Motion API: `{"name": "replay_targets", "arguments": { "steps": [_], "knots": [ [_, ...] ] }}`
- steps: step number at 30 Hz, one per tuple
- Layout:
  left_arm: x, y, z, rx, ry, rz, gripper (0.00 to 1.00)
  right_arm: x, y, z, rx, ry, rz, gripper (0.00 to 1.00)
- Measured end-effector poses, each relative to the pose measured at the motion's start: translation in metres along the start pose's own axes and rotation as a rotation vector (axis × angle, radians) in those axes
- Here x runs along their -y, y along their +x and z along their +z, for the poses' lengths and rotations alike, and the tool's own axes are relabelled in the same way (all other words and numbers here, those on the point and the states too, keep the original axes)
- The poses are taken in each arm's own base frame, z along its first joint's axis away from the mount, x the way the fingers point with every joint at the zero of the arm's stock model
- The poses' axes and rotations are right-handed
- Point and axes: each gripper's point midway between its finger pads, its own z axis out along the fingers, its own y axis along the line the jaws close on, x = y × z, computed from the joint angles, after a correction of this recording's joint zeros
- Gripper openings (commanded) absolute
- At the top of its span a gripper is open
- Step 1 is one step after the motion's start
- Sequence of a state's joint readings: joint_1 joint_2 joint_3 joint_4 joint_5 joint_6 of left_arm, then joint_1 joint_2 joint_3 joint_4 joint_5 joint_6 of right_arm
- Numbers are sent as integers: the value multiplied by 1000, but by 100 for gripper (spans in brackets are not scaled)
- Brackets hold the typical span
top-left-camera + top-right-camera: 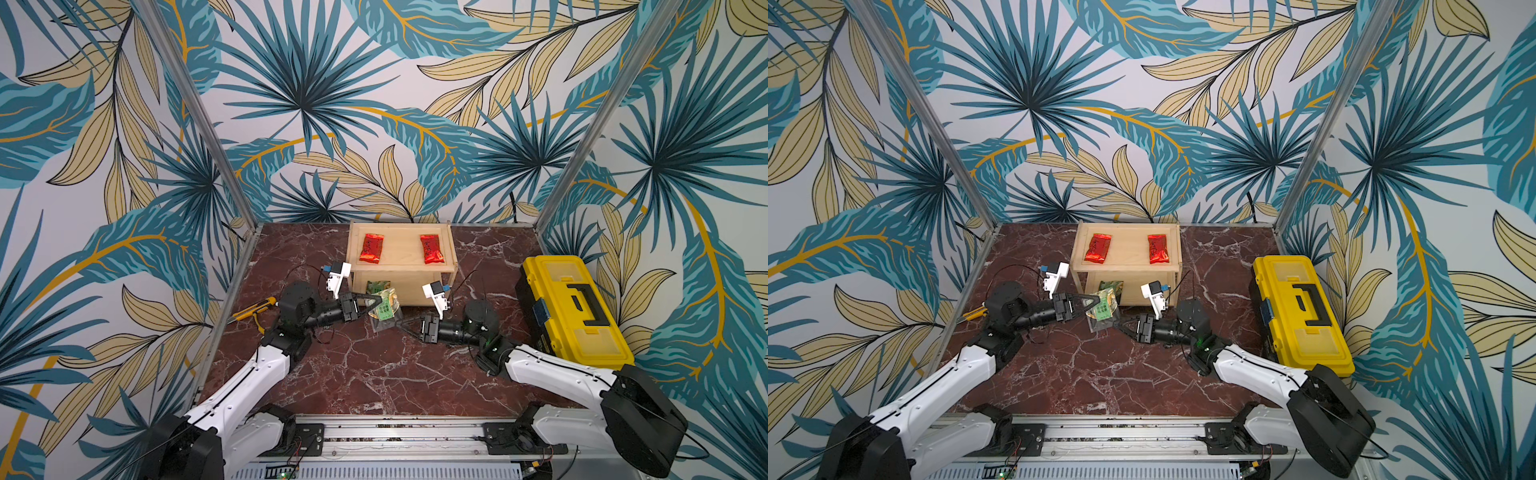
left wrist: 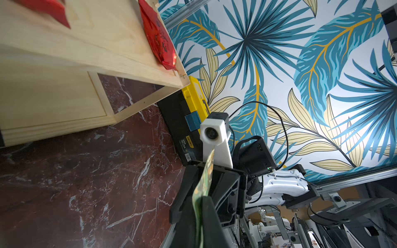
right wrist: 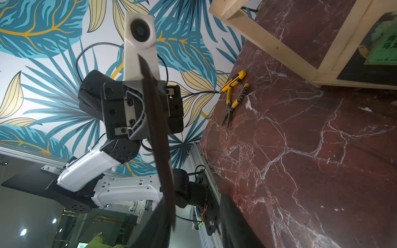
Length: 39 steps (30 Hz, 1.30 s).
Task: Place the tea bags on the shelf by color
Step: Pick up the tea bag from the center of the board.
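Note:
The pale wooden shelf (image 1: 401, 269) (image 1: 1125, 268) stands at the back of the table. Two red tea bags (image 1: 371, 248) (image 1: 432, 249) lie on its top board. One green tea bag (image 1: 377, 286) (image 3: 382, 43) rests on the lower board. In front of the shelf, a second green tea bag (image 1: 384, 309) (image 1: 1102, 309) (image 2: 206, 171) hangs above the table. My left gripper (image 1: 375, 306) (image 2: 199, 216) is shut on it. My right gripper (image 1: 399, 325) (image 3: 193, 225) is at the bag's other side. Its jaws are apart, and the bag's dark edge (image 3: 156, 128) runs between them.
A yellow toolbox (image 1: 575, 307) lies along the right wall. A yellow utility knife (image 3: 234, 80) and pliers (image 3: 234, 101) lie by the left wall, behind the left arm. Both arms reach in from the rail at the front edge.

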State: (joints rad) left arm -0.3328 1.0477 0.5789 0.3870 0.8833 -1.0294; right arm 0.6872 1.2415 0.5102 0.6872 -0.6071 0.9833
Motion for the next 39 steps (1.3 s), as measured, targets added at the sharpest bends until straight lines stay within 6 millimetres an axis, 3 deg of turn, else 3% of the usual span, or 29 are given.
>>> {"name": "replay_targets", "arguments": {
  "steps": [27, 34, 39],
  "knots": [
    [2, -5, 2, 7, 12, -2, 0, -26, -13, -8, 50, -48, -47, 35],
    [2, -8, 0, 16, 9, 3, 0, -39, -16, -24, 83, -38, -101, 40],
    [3, -7, -1, 11, 14, 3, 0, -37, -22, -15, 70, -16, -98, 41]
  ]
}}
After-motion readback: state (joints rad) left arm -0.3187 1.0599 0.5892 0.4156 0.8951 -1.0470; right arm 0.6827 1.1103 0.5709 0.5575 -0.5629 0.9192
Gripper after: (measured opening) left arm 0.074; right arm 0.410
